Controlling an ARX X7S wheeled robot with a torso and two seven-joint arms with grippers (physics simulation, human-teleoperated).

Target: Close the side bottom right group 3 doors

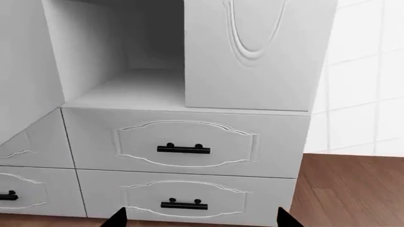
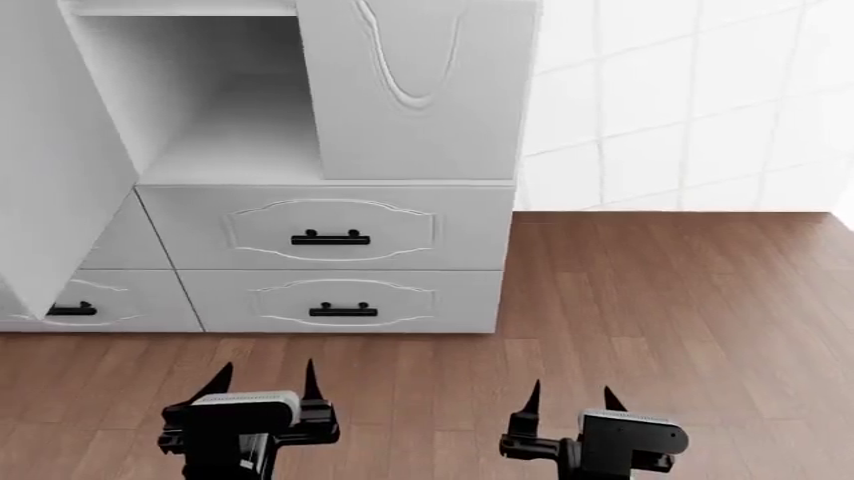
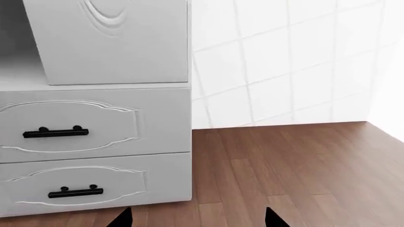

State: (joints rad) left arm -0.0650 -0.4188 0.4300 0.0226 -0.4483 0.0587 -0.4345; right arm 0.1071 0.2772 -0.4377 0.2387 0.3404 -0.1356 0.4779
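White fills the head view: a cabinet [image 2: 94,150] stands across the left and centre, and its right door [image 2: 416,90] sits shut against the front, with a curvy raised outline on it. Left of that door an open bay [image 2: 200,100] shows bare shelf and walls, and a tall white panel at the left edge looks like the swung-out left door [image 2: 47,170], though its face is not visible. Below the bay lie two wide drawers, the upper drawer [image 2: 327,228] and the lower drawer [image 2: 340,300], each with a black bar handle. Brown wood floor [image 2: 641,300] runs near and right, and a pale tiled wall [image 2: 667,100] rises far right. The left gripper [image 2: 262,385] and the right gripper [image 2: 570,398] hover low over the floor, well apart from the cabinet, both with jaws spread and holding nothing. The left wrist view shows the same shut door [image 1: 256,52] beside the open bay [image 1: 120,52], above the two drawers [image 1: 186,147], with a neighbouring drawer front [image 1: 19,189] angled at the side; two black fingertips [image 1: 117,218] stand apart at the picture's edge. The right wrist view shows the door's lower corner [image 3: 113,42], the drawers [image 3: 69,130], the floor [image 3: 296,165] and the wall [image 3: 284,61], with its own fingertips [image 3: 123,218] likewise spread.
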